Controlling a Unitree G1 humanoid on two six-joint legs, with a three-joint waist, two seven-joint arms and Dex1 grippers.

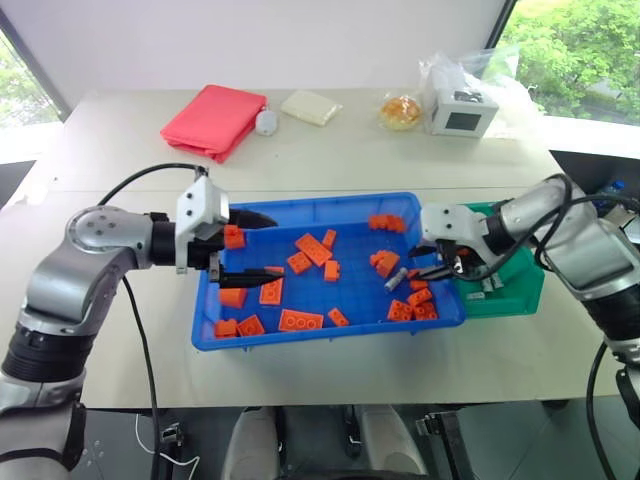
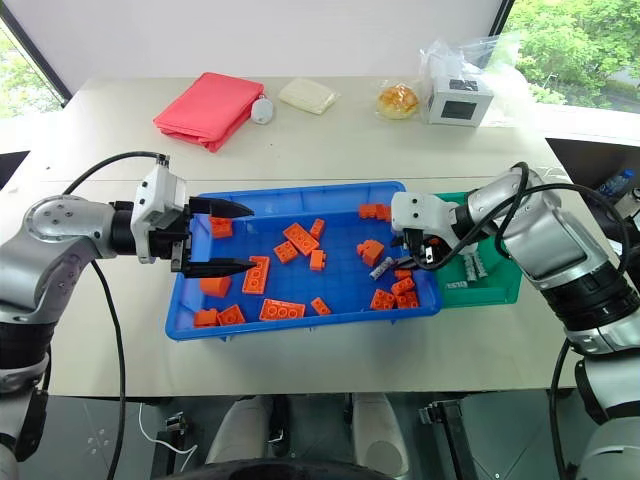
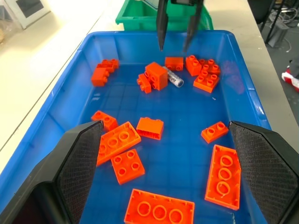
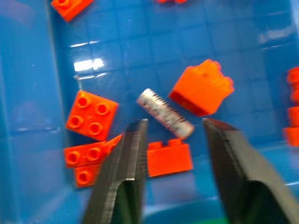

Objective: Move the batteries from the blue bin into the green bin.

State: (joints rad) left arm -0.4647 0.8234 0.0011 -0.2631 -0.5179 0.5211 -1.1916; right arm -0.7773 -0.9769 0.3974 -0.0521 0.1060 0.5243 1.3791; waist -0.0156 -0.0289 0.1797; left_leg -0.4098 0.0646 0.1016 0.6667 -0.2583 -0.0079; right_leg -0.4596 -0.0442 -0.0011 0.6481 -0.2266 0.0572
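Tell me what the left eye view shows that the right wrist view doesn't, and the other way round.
Left eye view alone: the green bin beside the blue bin, the open left gripper over the blue bin's left end, and a red cloth at the table's far side.

Right wrist view alone: the ribbed surface of the battery up close, just past the closing right gripper.

Shared: that battery, the orange bricks around it, and the blue bin.
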